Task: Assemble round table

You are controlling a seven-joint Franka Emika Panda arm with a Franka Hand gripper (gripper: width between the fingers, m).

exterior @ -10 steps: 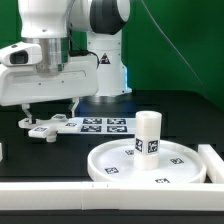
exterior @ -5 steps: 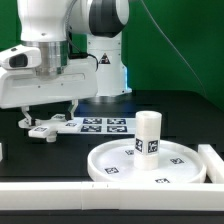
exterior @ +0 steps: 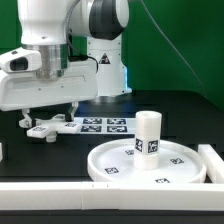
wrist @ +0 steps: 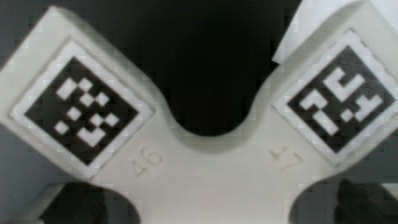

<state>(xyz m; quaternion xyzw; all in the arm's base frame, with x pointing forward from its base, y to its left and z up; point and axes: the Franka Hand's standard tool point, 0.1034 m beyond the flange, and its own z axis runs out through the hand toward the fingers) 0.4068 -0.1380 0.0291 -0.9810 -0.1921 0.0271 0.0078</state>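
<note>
White plastic cross-shaped base piece (exterior: 47, 127) lies flat beneath the gripper (exterior: 48, 117), fingers spread; nearer, thick white cylinder leg (exterior: 148, 133) stands upright on rimmed round disc (exterior: 188, 160).

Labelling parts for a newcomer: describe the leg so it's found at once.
Find the big round white disc toward the exterior view's right. The leg stands upright on it, near its middle. It is the only cylinder; the base, at that view's left, is a flat cross.
</note>
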